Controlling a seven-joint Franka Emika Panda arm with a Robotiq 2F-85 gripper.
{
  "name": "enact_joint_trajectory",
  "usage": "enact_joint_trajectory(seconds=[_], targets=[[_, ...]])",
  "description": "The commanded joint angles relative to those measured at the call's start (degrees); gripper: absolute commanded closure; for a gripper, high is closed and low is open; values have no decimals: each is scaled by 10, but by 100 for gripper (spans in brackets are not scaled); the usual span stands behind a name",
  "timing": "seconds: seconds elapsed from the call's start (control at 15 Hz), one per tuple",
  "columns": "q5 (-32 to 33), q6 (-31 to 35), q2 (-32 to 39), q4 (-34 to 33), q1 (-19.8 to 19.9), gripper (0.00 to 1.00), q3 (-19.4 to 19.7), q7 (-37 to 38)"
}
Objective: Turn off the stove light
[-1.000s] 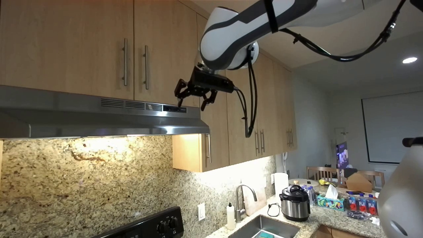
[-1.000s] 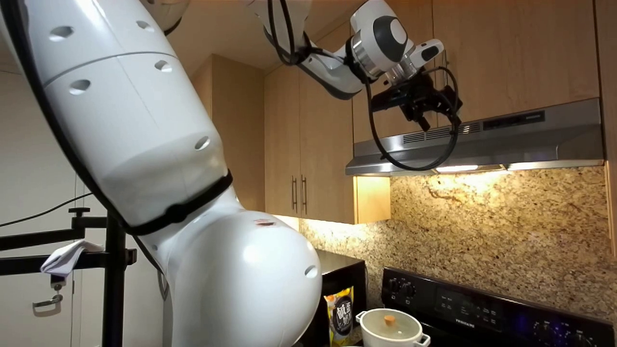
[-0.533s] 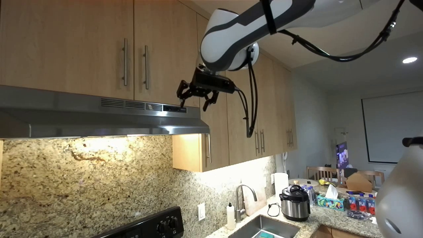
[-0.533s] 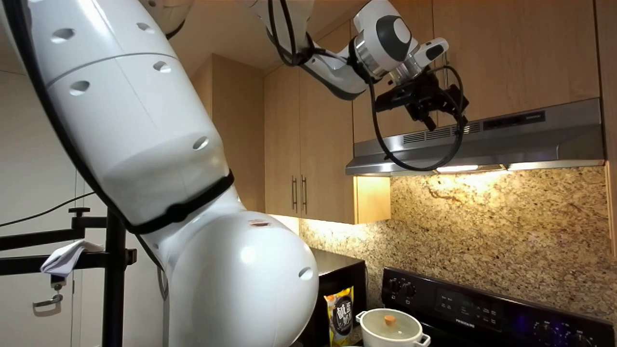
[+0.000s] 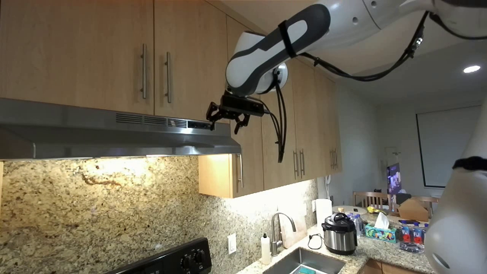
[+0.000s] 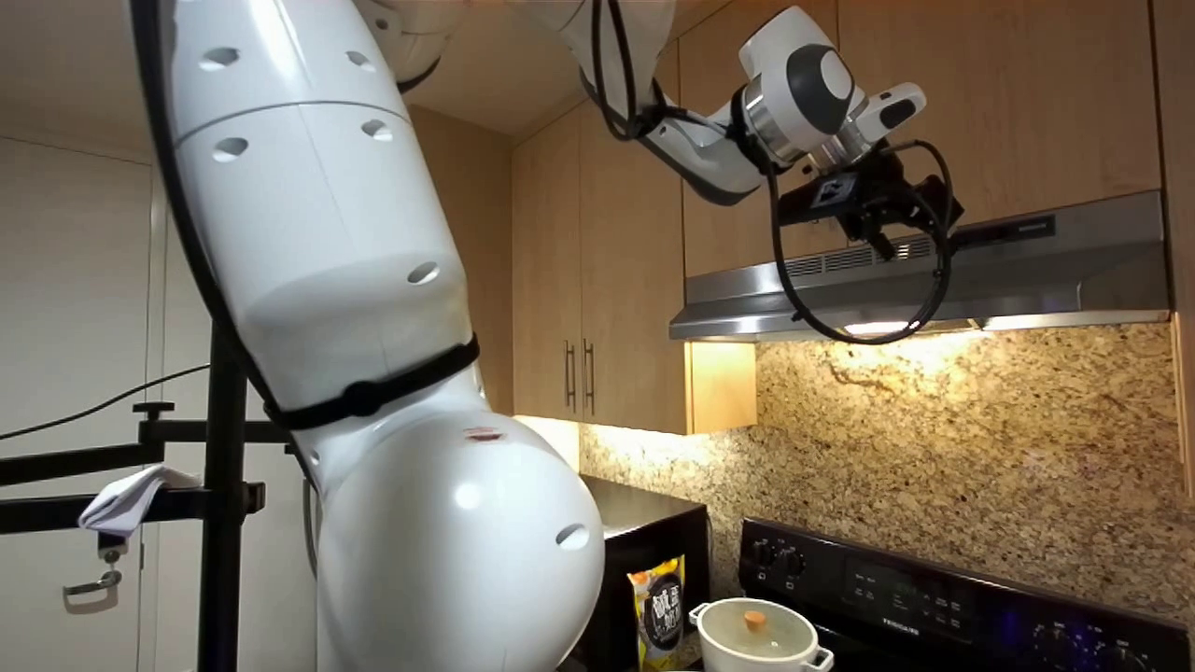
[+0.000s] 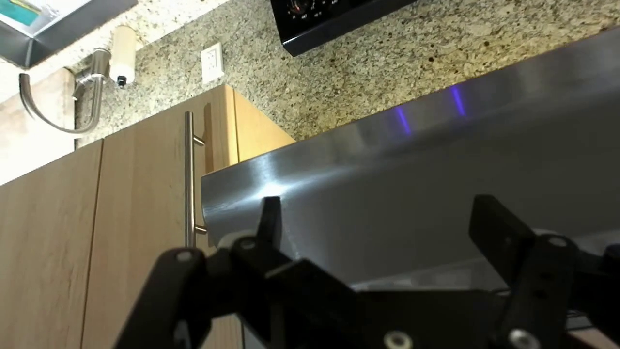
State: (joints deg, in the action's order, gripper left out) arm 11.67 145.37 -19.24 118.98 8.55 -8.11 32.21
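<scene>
The hand hangs, jaws spread wide, nothing held! Below it, the stove light glows under the steel hood; speckled stone wall lower down, cupboards behind.

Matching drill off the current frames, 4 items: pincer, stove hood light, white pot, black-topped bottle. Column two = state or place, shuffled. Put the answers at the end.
Column one
1. pincer
2. stove hood light
3. white pot
4. black-topped bottle

Column two
A. beside the faucet
B. covered by a round lid
C. open, holding nothing
D. lit, brightening the speckled backsplash

Pairs: 1-C; 2-D; 3-B; 4-A
</scene>
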Motion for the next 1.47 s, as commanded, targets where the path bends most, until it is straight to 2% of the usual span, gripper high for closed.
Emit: enact_joint_trajectory(seconds=[0.0, 0.07, 0.47, 0.6, 1.0, 1.4], targets=[[20, 2, 47, -62, 10, 0, -2, 13], [5, -1, 27, -31, -2, 0, 6, -1], [6, -1, 36, -41, -5, 0, 9, 0], [16, 21, 43, -43, 1, 0, 8, 12], [100, 156, 56, -25, 32, 0, -5, 45], [155, 190, 62, -25, 50, 0, -16, 98]])
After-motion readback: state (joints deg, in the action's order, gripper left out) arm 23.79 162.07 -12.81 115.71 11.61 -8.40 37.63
